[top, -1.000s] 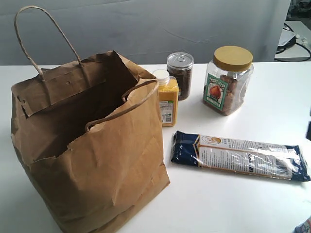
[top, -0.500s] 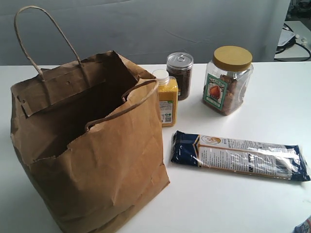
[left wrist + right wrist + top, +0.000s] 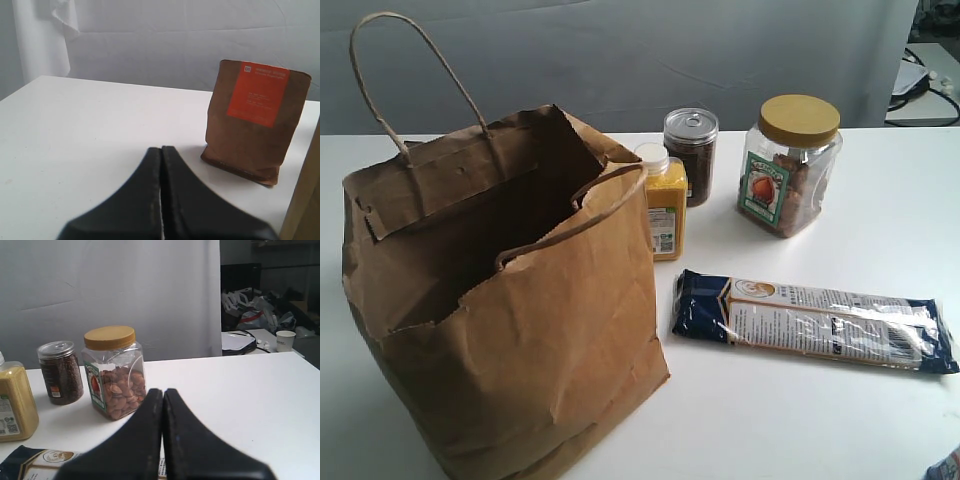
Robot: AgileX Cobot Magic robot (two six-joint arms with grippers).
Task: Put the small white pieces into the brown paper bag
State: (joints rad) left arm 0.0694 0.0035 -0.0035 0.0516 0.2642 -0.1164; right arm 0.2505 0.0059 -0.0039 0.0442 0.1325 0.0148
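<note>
My left pincer (image 3: 161, 150) is closed on nothing, and so is my right pincer (image 3: 163, 391), both high over the white surface (image 3: 800, 420). I count none of the white pieces in any view; whether they lie behind the bag (image 3: 510, 340) or off-frame I cannot tell. The one bag stands upright on the left, mouth open upward, two loop handles, rim torn. I judge the pieces light, hard and smooth, apt to roll or squirt from a pinch, so I would take each across its round side, one at a time, then release over the mouth; the bag's paper is soft and would buckle if nudged. Otherwise: one yellow bottle (image 3: 665, 215) just beside the bag, two jars (image 3: 788, 165), one flat packet (image 3: 815, 320), one brown pouch (image 3: 255, 125).
</note>
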